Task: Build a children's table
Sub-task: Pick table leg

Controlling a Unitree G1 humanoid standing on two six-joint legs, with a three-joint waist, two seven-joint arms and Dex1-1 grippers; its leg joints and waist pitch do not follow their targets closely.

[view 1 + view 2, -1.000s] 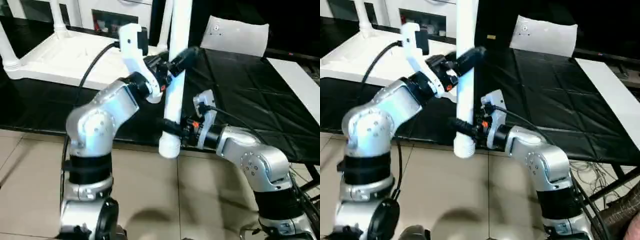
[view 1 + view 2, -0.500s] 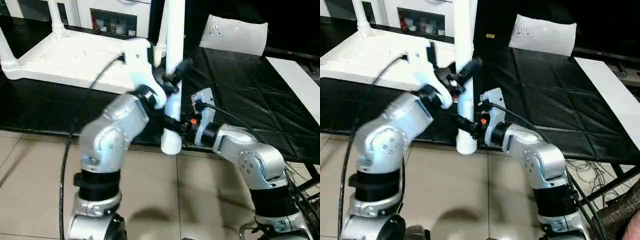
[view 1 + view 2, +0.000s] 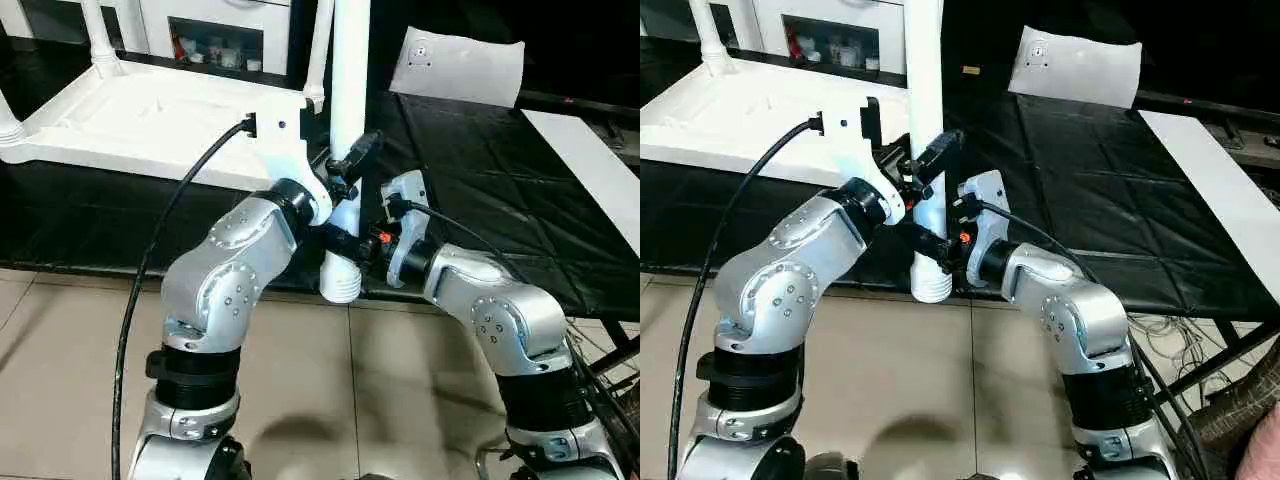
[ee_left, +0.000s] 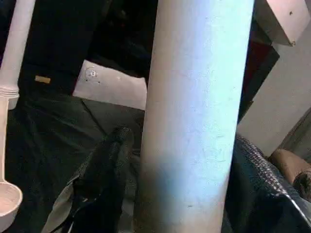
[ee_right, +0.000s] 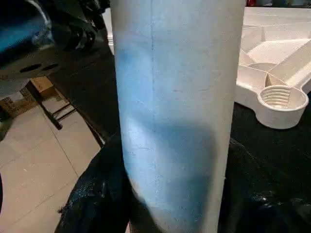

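One long white table leg (image 3: pixel 348 90) stands nearly upright over the front edge of the black mat, its ribbed end (image 3: pixel 340 285) pointing down. My left gripper (image 3: pixel 350 158) is shut on it at mid height; the left wrist view has the leg (image 4: pixel 194 116) pressed against a black finger (image 4: pixel 109 165). Just below, my right gripper (image 3: pixel 345 248) is shut on the same leg (image 5: pixel 175 97). The white tabletop (image 3: pixel 120 130) lies underside up at the back left, with fitted legs (image 3: pixel 100 35) rising from its corners. An open round socket (image 5: pixel 278 97) faces up at its near corner.
The black mat (image 3: pixel 480 180) covers the low platform, and tiled floor (image 3: pixel 70 350) lies in front of it. A white pillow-like slab (image 3: pixel 455 65) leans at the back. A white cabinet (image 3: pixel 215 40) stands behind the tabletop. A white board (image 3: pixel 590 160) runs along the right.
My left gripper has come down the leg and closed on it close above the right gripper, and its elbow has swung toward the middle. The leg stands straighter. The right gripper kept its hold.
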